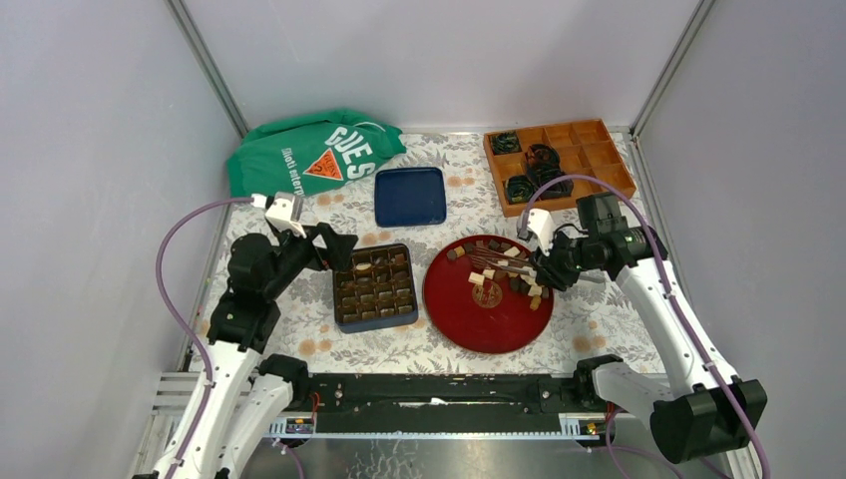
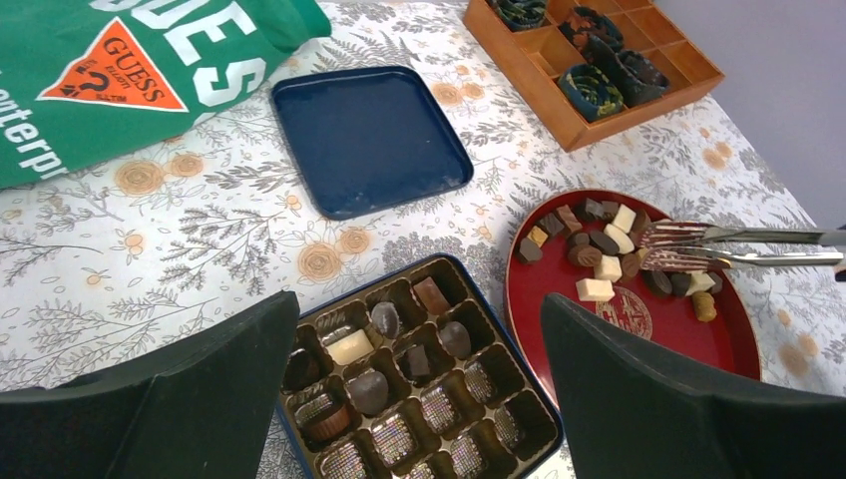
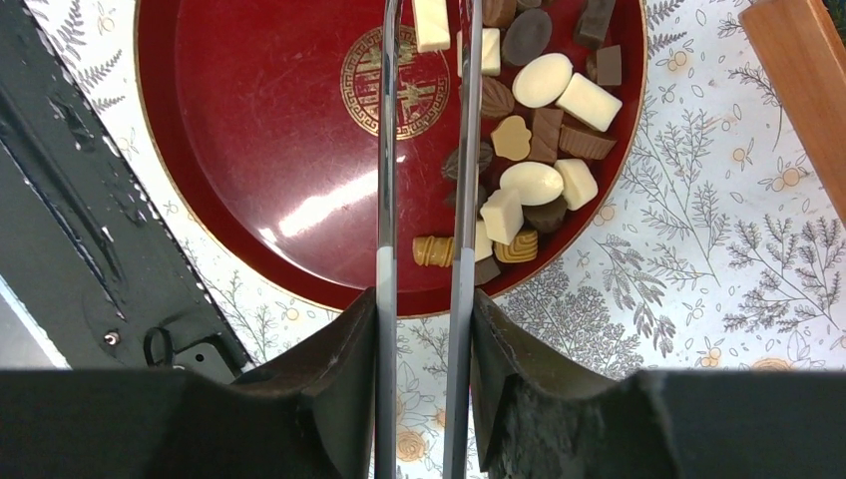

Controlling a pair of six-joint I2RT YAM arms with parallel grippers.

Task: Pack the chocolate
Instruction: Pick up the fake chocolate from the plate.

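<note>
The chocolate lies in two places. Several loose pieces are heaped on the right half of the red plate. Others sit in cells of the blue box. My left gripper hangs open above the box, nothing between its fingers; a white piece and dark ones lie below. My right gripper is shut on metal tongs. The tongs' toothed tips stand slightly apart among the plate's chocolates. I cannot tell whether they pinch one.
A green bag lies at the back left. The blue lid lies behind the box. A wooden tray with black coiled cables stands at the back right. A black rail runs along the near edge.
</note>
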